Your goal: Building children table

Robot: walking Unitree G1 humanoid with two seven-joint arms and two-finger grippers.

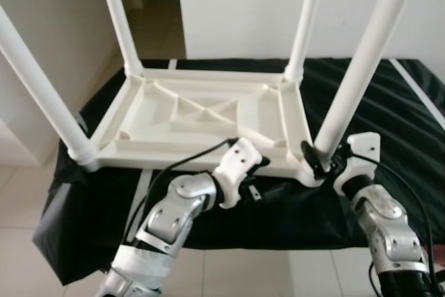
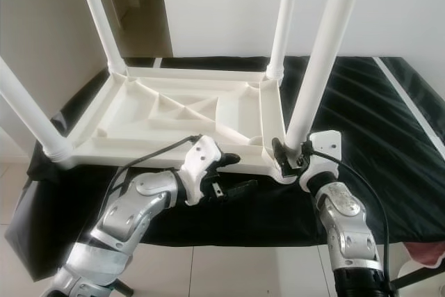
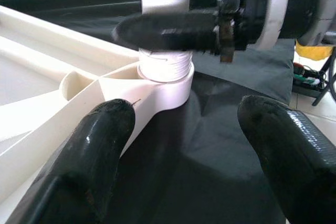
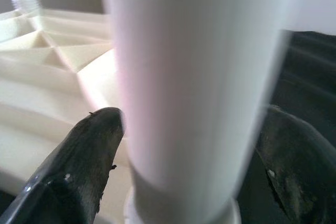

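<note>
The right claw is clamped around the base of the near right leg, one black finger on each side of the white tube just above its socket. The left claw sits just left of that corner, low against the near edge of the tabletop, its fingers spread apart with nothing between them, one tip touching the white rim. The white plastic children's table lies upside down, ribbed underside up, with all four legs standing upright in its corners. It rests on a black cloth covering a low desk, with pale floor tiles at the near left and a white wall behind.
</note>
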